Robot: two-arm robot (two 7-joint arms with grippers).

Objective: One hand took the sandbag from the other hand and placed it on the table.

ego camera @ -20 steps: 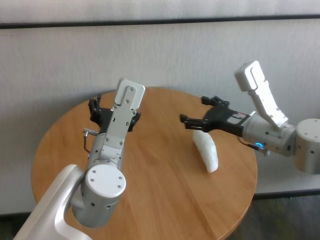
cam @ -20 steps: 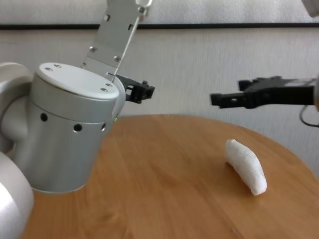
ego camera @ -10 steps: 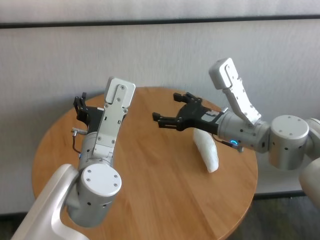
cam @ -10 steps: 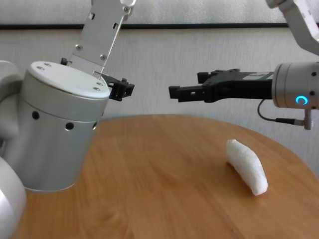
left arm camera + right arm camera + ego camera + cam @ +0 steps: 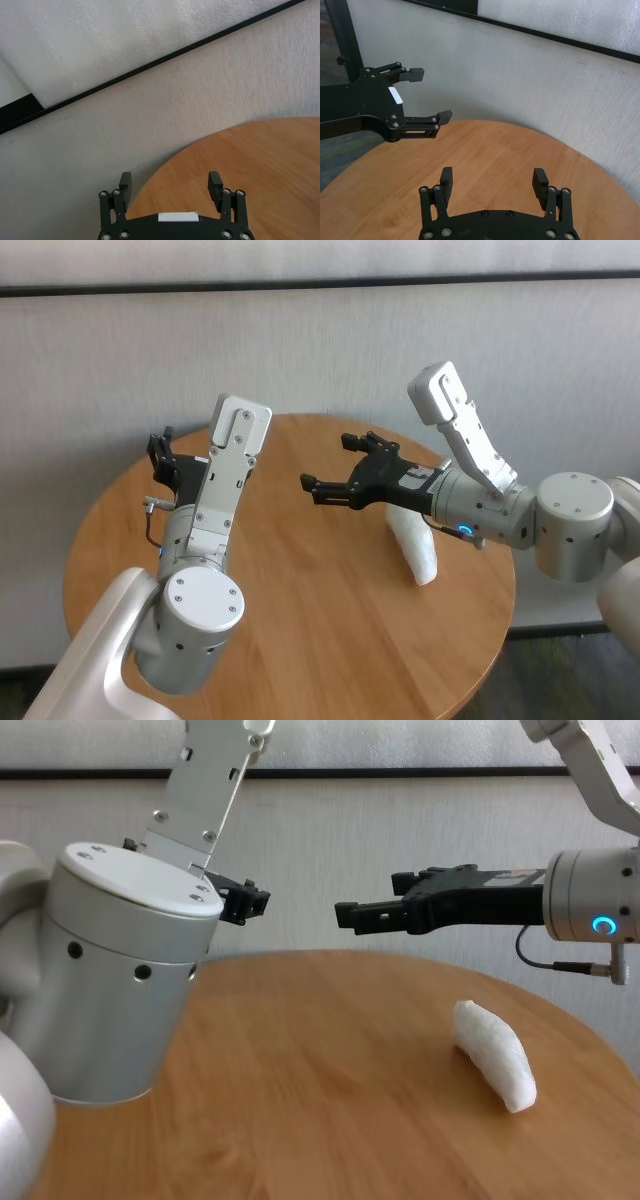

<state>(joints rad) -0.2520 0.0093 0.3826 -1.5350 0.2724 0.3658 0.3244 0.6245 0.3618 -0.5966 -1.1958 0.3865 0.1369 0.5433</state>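
The white sandbag [image 5: 415, 545] lies on the round wooden table [image 5: 300, 590] at its right side, and it also shows in the chest view [image 5: 495, 1055]. My right gripper [image 5: 327, 462], on the wrist with the blue ring, is open and empty. It hovers above the table's middle, left of and higher than the sandbag [image 5: 368, 896]. My left gripper [image 5: 160, 445] is open and empty over the table's far left edge, pointing at the wall. It shows open in the left wrist view [image 5: 170, 180] and from afar in the right wrist view [image 5: 427, 95].
A pale wall with a dark horizontal strip [image 5: 320, 282] stands close behind the table. The table's rim [image 5: 165, 165] ends just ahead of the left gripper. The left arm's bulky silver joint [image 5: 120, 980] fills the chest view's left.
My right gripper has swung left, away from the sandbag, out over the table's middle. The left arm drew back to the left, then held still. The sandbag has not moved.
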